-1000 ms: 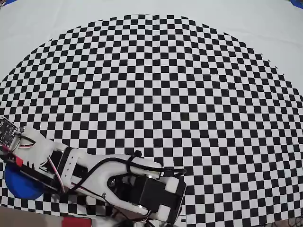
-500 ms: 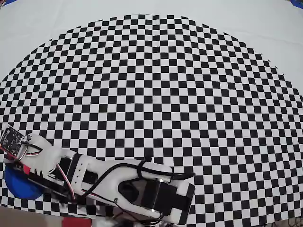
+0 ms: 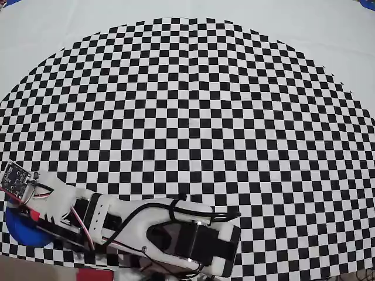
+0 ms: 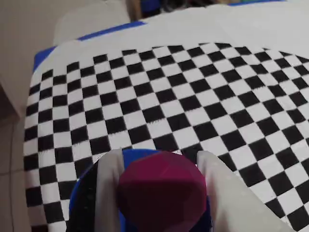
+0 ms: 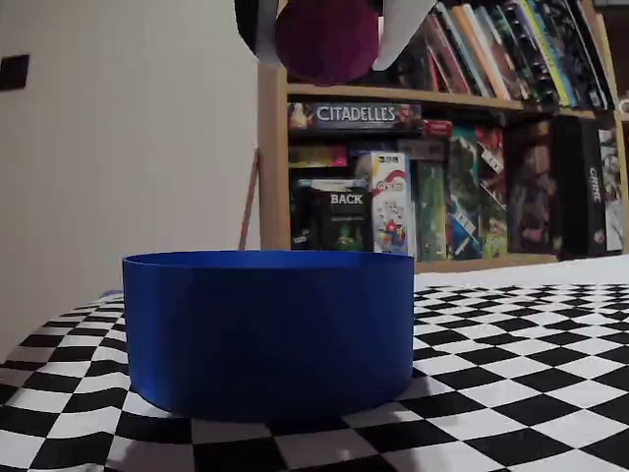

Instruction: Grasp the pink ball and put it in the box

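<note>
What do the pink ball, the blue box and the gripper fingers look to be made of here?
Pink ball: matte and faceted with flat patches, probably 3D-printed plastic, though foam cannot be ruled out. Blue box: a round, thin-walled tub in uniform satin blue, likely plastic. Gripper fingers: smooth, matte white, apparently printed plastic.

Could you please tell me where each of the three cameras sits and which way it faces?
Overhead view: above the checkered cloth, looking down; the arm lies along the bottom edge.
Wrist view: on the arm, looking past the claw at the ball and the box under it.
Fixed view: low at table level, facing the box and a bookshelf; only claw tips show.
Wrist and fixed views share ball, box and claw.
</note>
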`<state>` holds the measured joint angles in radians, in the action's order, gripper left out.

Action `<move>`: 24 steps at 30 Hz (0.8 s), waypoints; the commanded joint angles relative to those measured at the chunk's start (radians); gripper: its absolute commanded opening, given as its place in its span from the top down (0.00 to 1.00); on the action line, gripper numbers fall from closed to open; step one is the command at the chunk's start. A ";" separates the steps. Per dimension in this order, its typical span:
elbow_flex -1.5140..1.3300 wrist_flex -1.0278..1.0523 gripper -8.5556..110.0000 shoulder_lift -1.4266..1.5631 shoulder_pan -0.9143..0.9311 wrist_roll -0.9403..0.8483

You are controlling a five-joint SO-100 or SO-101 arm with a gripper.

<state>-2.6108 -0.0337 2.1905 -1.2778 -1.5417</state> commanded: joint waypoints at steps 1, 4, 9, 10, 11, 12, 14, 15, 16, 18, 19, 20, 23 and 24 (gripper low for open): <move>0.003 -0.017 0.93 0.009 -0.011 -0.005; 0.003 -0.017 0.93 -0.003 -0.014 -0.005; -0.015 -0.017 0.93 -0.012 -0.015 -0.006; -0.018 -0.017 0.93 -0.012 -0.015 -0.006; -0.023 -0.017 0.93 -0.011 -0.015 -0.006; -0.028 -0.017 0.93 -0.009 -0.017 -0.006; -0.040 -0.017 0.93 -0.005 -0.017 -0.006; -0.046 -0.017 0.93 -0.005 -0.015 -0.006; -0.048 -0.017 0.93 -0.006 -0.014 -0.006; -0.049 -0.017 0.93 -0.014 -0.009 -0.006; -0.049 -0.017 0.93 -0.014 -0.009 -0.006; -0.049 -0.017 0.93 -0.015 -0.008 -0.006; -0.049 -0.021 0.93 -0.015 -0.006 -0.006; -0.049 -0.021 0.93 -0.015 -0.009 -0.006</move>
<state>-2.6645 -0.0337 2.1783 -1.2885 -1.5417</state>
